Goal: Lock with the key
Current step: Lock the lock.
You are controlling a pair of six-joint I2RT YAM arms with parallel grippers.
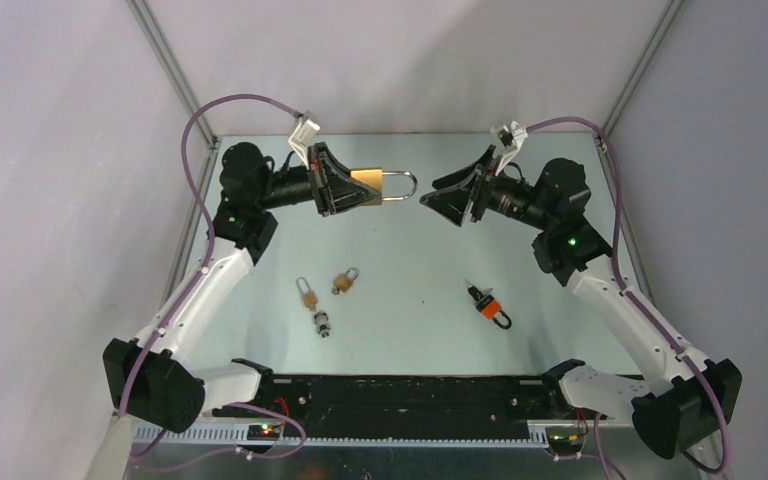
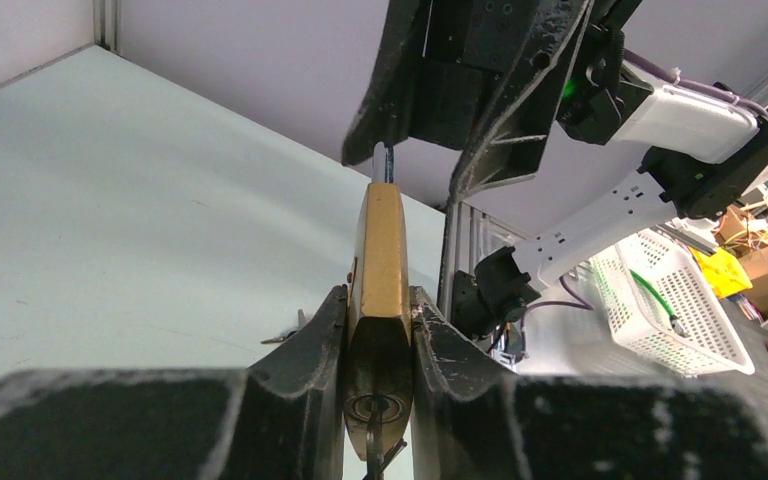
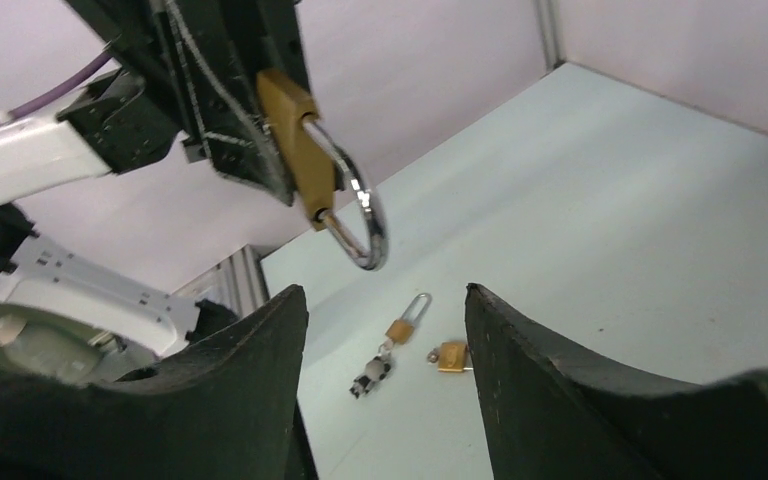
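Bench (image 1: 410, 255) of pale mint green, enclosed by plain grey walls (image 1: 410, 60) and aluminium corner posts (image 1: 168, 60). Left pincer (image 1: 362, 189) clamps a brass padlock (image 2: 382, 240) by its body, raised above the bench. Right pincer (image 1: 432, 192), jaws spread, faces its shackle (image 3: 373, 235). Two smaller padlocks (image 1: 308, 293) lie below.

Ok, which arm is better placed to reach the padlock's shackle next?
Right. The right gripper is open, empty and facing the shackle, while the left gripper is shut on the brass padlock.
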